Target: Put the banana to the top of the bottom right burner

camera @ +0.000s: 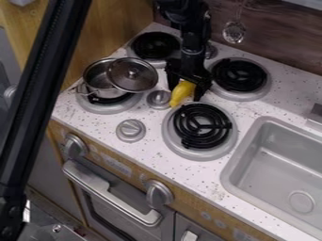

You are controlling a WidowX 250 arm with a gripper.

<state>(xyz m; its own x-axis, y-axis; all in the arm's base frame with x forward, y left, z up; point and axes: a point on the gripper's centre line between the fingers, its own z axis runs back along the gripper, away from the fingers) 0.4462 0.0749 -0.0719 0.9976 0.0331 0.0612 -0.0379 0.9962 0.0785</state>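
Note:
The black gripper (pixel 185 91) hangs over the stovetop from the top edge, between the back burners and just behind the bottom right burner (pixel 202 126). Between its fingers is the yellow banana (pixel 181 93), which they are shut on. The banana slants, its lower end pointing down and left, close to the rear left edge of that burner's silver ring. Black coils show on the burner with nothing lying on them; its upper rim is near the right finger's tip.
A metal pot (pixel 99 76) with a tilted lid (pixel 132 75) stands on the front left burner. Two knobs, both silver (pixel 131 130), sit between the burners. A grey sink (pixel 283 162) is at the right. A black bar (pixel 39 89) crosses the left foreground.

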